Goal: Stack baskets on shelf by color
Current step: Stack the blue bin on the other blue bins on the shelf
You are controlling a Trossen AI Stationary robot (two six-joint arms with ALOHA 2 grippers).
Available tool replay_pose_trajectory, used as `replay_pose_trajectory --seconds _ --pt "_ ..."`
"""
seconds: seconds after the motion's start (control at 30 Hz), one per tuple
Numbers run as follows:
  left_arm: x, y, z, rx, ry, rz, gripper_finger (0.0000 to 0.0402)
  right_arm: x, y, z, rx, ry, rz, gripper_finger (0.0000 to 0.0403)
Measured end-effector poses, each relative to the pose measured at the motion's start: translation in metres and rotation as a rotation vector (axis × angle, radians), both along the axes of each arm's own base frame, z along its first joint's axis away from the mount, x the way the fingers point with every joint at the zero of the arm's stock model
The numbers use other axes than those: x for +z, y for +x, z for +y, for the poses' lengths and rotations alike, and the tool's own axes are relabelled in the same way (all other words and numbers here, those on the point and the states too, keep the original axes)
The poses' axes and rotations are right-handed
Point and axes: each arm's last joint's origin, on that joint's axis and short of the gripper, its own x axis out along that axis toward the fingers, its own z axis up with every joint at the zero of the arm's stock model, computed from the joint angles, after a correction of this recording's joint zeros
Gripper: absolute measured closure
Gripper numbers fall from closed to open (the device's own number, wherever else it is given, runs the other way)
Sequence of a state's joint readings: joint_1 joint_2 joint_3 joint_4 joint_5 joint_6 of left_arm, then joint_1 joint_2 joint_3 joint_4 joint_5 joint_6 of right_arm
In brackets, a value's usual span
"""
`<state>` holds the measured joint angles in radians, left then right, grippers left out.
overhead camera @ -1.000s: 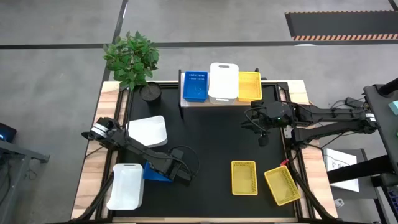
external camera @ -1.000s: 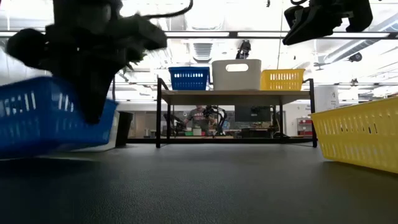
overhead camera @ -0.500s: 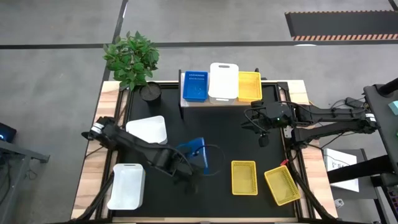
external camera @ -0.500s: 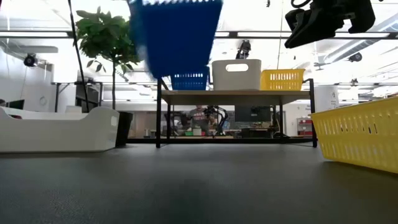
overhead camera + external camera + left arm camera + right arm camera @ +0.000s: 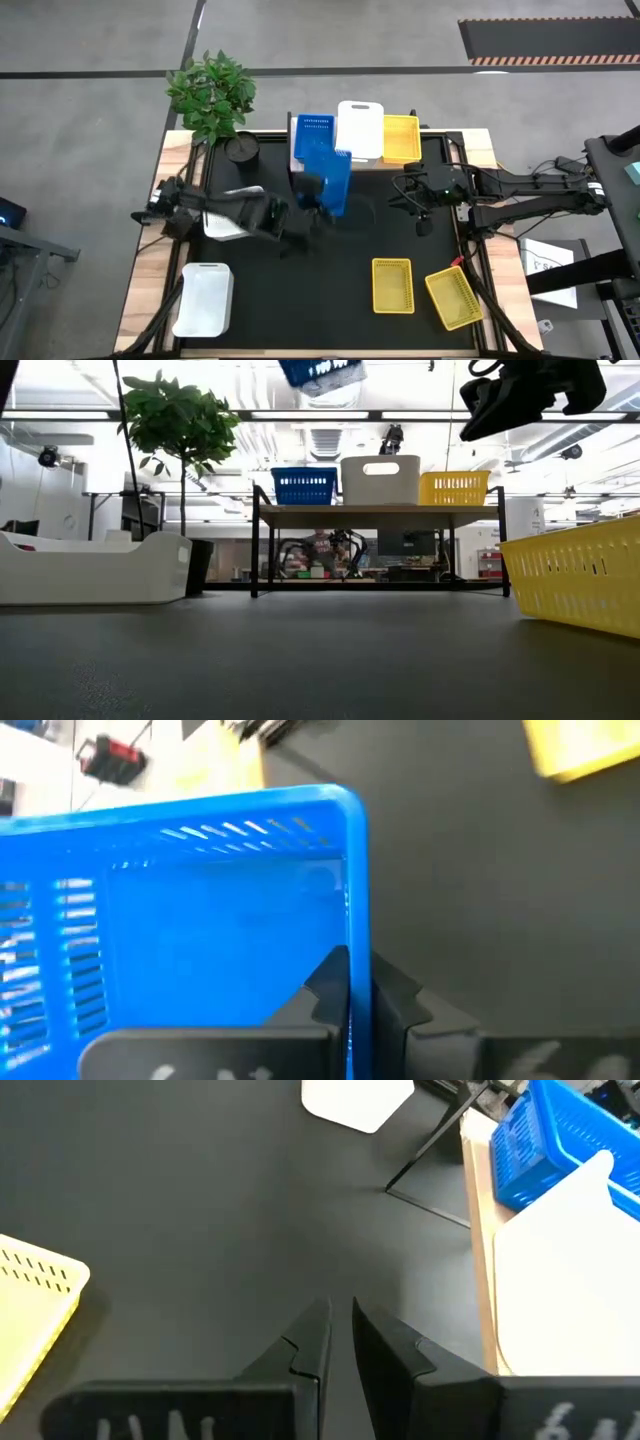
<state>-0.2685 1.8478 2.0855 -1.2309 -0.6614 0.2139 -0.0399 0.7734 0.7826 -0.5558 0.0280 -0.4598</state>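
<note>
The high view is looking straight down on the whole black table (image 5: 340, 240). The low view is sitting at tabletop level, facing the shelf (image 5: 375, 510) and the room behind. Each wrist view is peering close past its own fingers at the mat. High and low views are both showing the shelf's baskets.

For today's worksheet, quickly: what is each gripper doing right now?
Left gripper: shut on the rim of a blue perforated plastic basket, lifted above the table.
Right gripper: nearly shut, holding nothing, by the wood-topped shelf.
</note>
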Motion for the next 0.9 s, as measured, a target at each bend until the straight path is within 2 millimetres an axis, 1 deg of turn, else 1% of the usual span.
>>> replay_pose_trajectory --seconds 0.2,0.37,0.53,0.63,0.7,0.8,0.9 --pt "-0.002 0.001 0.064 0.063 0.023 0.113 0.0401 -0.004 -0.004 0.0 -0.029 0.039 0.052 0.0365" --pt "-0.002 0.0 0.116 0.123 -0.064 0.137 0.0401 -0.006 -0.005 0.0 -0.047 0.062 0.075 0.0365" --pt "-0.004 -0.006 0.157 0.139 -0.184 0.14 0.0401 -0.006 -0.005 0.0 -0.052 0.068 0.075 0.0365" --pt "-0.004 -0.01 0.175 0.138 -0.235 0.138 0.0401 -0.007 -0.005 0.0 -0.057 0.074 0.076 0.0365" --pt "-0.004 -0.013 0.184 0.154 -0.24 0.136 0.0401 -0.008 -0.005 0.0 -0.053 0.069 0.075 0.0365" --pt "-0.004 -0.014 0.189 0.167 -0.241 0.135 0.0401 -0.008 -0.006 0.0 -0.066 0.085 0.082 0.0365" --pt "-0.004 -0.014 0.19 0.138 -0.231 0.142 0.0401 -0.007 -0.006 0.0 -0.074 0.094 0.075 0.0365"
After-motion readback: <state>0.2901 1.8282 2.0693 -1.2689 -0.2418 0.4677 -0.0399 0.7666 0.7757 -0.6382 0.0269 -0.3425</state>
